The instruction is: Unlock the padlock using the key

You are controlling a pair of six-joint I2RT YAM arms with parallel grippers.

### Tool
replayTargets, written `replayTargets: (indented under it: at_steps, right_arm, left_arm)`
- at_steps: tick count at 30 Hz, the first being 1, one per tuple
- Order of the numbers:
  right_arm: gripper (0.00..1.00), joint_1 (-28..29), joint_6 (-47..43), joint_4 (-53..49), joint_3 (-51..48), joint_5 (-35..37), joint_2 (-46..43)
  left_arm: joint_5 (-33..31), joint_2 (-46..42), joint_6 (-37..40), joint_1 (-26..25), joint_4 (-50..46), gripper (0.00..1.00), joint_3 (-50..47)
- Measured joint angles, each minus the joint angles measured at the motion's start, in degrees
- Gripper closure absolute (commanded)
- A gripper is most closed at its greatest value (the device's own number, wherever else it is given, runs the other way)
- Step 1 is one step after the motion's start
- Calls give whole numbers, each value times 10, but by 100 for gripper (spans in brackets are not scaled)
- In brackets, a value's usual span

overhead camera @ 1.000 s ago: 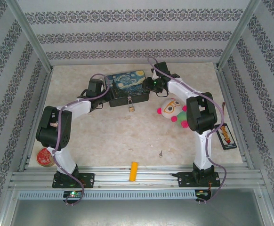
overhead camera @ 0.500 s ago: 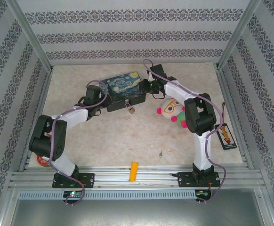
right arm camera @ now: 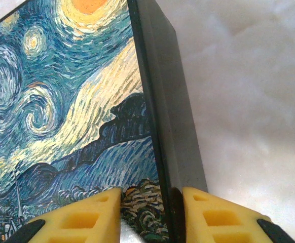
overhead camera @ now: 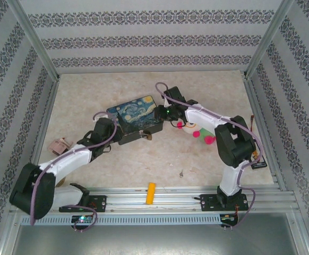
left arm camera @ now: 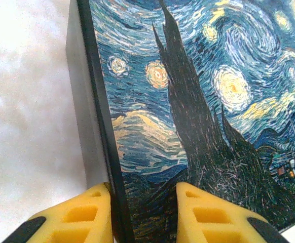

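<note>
Close to the worktop's near edge an orange-yellow block lies alone. Just beyond it the key rests flat on the bare marbled worktop. It looks light, thin and stiff, likely to skid on that smooth top, so I'd pinch its head. Farther back, toward the middle, the padlock hangs at the front of the starry-night tin. The lock is small, hard and free to swing, best steadied by its body. The left hand and right hand are partly closed, each straddling a tin edge and pinching it. A plush toy crowds the right, and patterned walls close in behind.
</note>
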Motion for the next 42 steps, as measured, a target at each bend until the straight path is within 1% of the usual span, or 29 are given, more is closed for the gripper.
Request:
replayTargets:
  at_steps: [6, 10, 15, 23, 27, 35, 39, 42]
  right_arm:
    - [69, 48, 32, -7, -97, 47, -90]
    - [69, 73, 56, -6, -131, 71, -120]
    - [69, 77, 68, -4, -127, 82, -115]
    - [65, 66, 48, -18, -35, 98, -39]
    - [56, 58, 40, -17, -16, 92, -22]
    - [40, 58, 26, -20, -17, 78, -23]
    - [36, 58, 16, -31, -35, 80, -45]
    - [35, 58, 7, -57, -53, 93, -83]
  left_arm:
    - [-50, -101, -56, -78, -77, 77, -42]
    - [-64, -143, -87, -103, -94, 76, -65]
    - [-81, -136, -96, -108, -90, 69, -65]
    - [-145, -70, -90, -107, -44, 63, -45]
    - [-158, -52, -83, -106, -30, 57, -39]
    - [-161, -52, -65, -107, -27, 48, -38]
    - [-162, -53, -55, -106, -27, 49, -38]
    - [-162, -55, -48, -100, -26, 55, -38]
